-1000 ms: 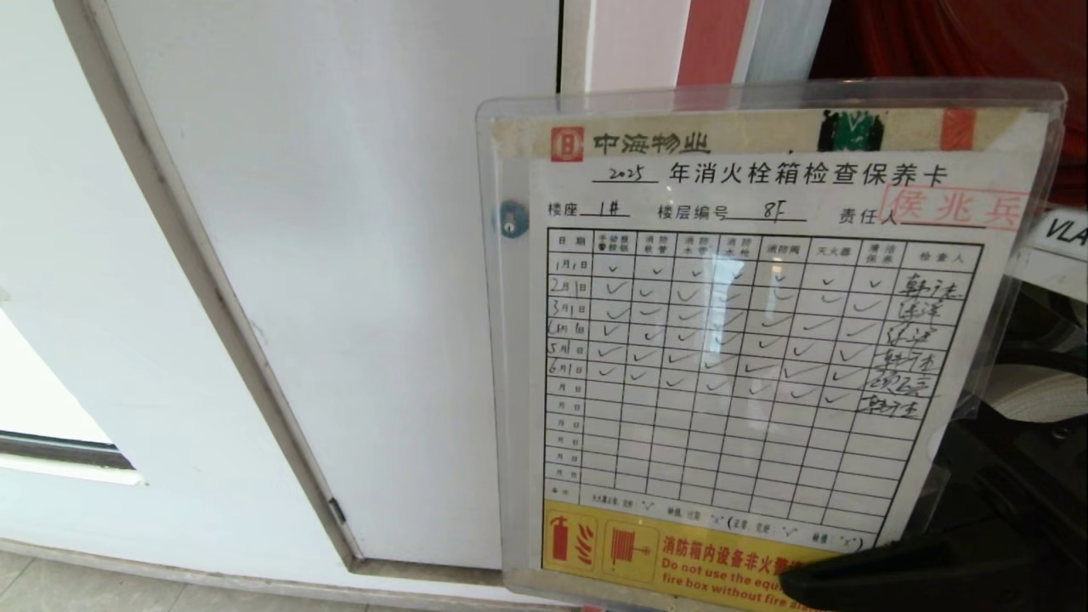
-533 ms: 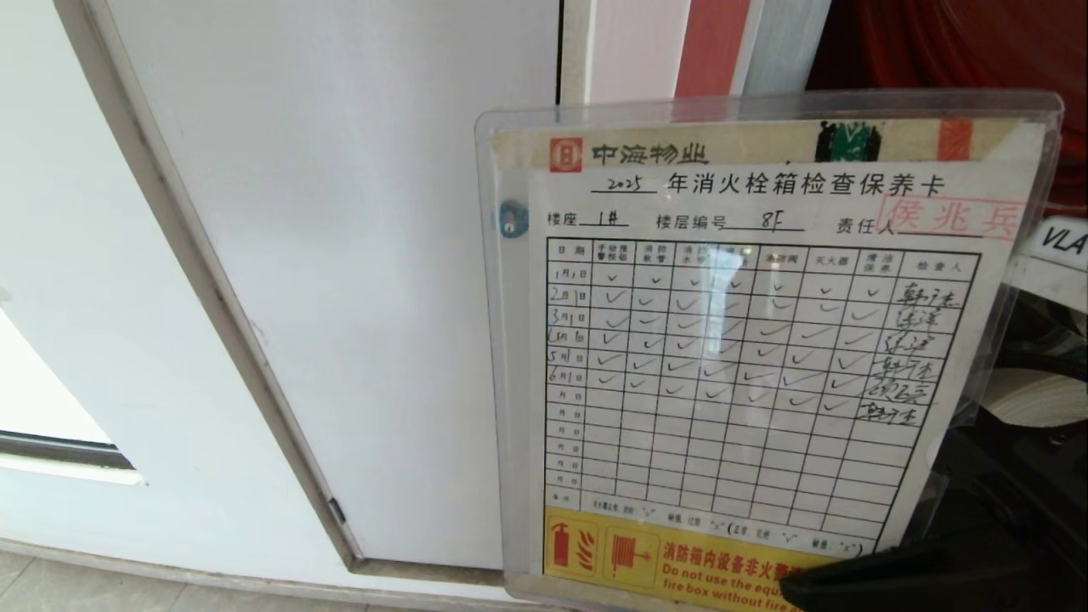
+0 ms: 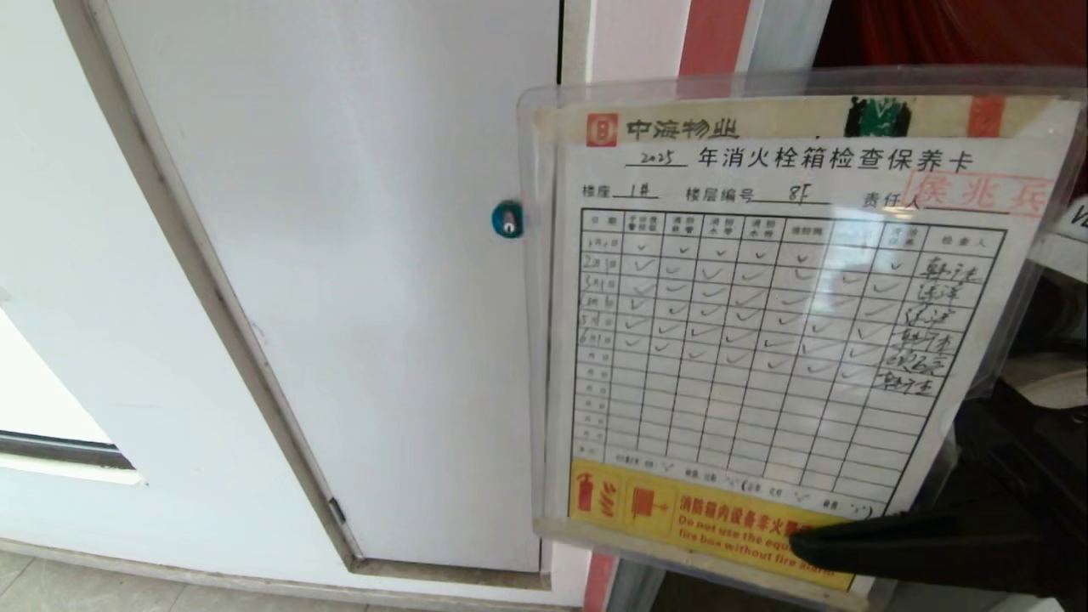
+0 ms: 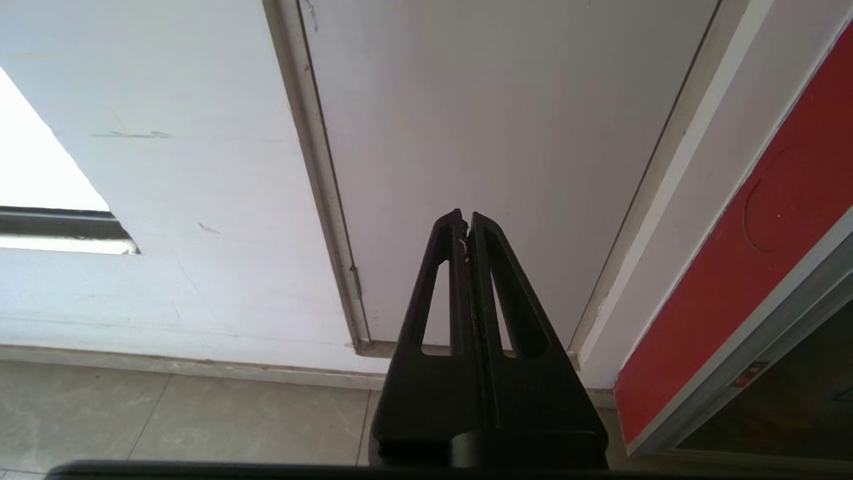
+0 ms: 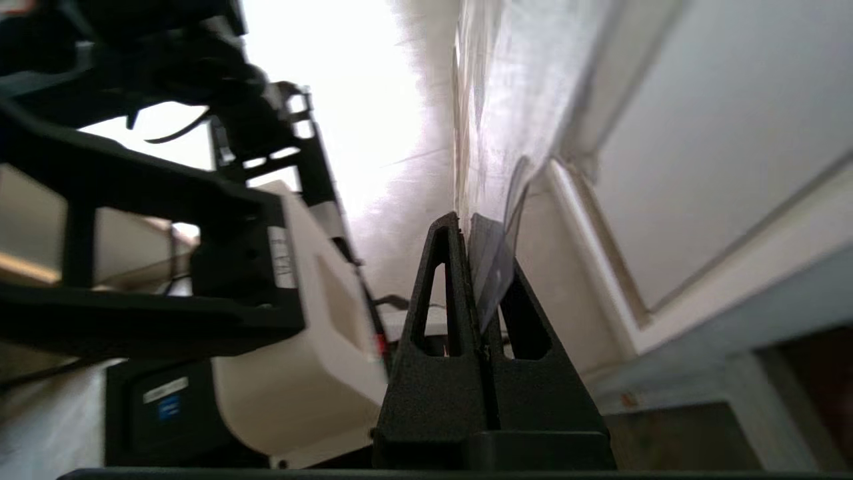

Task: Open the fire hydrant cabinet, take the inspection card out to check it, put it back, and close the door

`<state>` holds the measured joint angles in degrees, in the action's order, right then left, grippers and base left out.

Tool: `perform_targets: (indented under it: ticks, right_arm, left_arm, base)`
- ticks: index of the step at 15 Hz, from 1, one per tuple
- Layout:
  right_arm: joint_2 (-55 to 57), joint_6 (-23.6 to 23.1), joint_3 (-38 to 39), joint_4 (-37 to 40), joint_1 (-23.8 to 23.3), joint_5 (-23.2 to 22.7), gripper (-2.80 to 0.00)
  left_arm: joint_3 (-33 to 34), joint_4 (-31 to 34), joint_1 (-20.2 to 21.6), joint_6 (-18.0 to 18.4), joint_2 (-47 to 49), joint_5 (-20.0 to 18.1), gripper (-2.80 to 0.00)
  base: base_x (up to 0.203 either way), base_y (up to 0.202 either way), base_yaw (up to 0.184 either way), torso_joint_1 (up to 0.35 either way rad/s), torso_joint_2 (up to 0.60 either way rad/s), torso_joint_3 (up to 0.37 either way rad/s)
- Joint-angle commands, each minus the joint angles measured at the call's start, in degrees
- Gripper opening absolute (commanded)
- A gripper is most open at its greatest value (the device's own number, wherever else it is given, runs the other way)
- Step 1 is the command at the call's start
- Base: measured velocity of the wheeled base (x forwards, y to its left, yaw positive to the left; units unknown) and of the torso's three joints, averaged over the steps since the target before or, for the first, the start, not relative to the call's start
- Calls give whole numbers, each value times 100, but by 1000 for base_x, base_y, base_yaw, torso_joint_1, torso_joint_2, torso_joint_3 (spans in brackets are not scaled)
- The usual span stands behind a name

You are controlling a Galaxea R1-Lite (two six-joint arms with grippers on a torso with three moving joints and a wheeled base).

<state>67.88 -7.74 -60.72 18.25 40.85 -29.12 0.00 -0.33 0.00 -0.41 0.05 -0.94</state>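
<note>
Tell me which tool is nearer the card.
Right. The right tool is shut on the card at its bottom corner, holding it up in front of the head camera. The left tool is shut, empty, away from it, pointing at the white panel.

A plain white panel [image 3: 340, 280] fills most of the wall, set in a thin grey metal frame [image 3: 204, 280]. A round blue lock [image 3: 507, 219] sits near the panel's right edge. Left of the panel, the white wall [image 3: 68, 357] carries a dark-edged opening [image 3: 59, 450]. Below the panel, pale grey floor tiles [image 4: 166, 420] meet the wall. Lighting is bright and even.
</note>
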Motion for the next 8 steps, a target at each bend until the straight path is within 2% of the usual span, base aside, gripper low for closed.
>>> perform_targets:
  ticks: [1, 4, 8]
  right_arm:
    - [-245, -15, 8, 12, -7, 408, -280]
    - [-624, -88, 9, 77, -6, 1322, -280]
    - [-1310, -641, 76, 634, -3, 2455, -280]
  left_arm:
    - [0, -2, 0, -2, 4, -3, -280]
    - [0, -2, 0, -2, 4, -3, -280]
    - [0, -2, 0, -2, 4, -3, -280]
  base:
    - [0, 0, 0, 0, 0, 0]
    - [0, 0, 0, 0, 0, 0]
    - [0, 0, 0, 0, 0, 0]
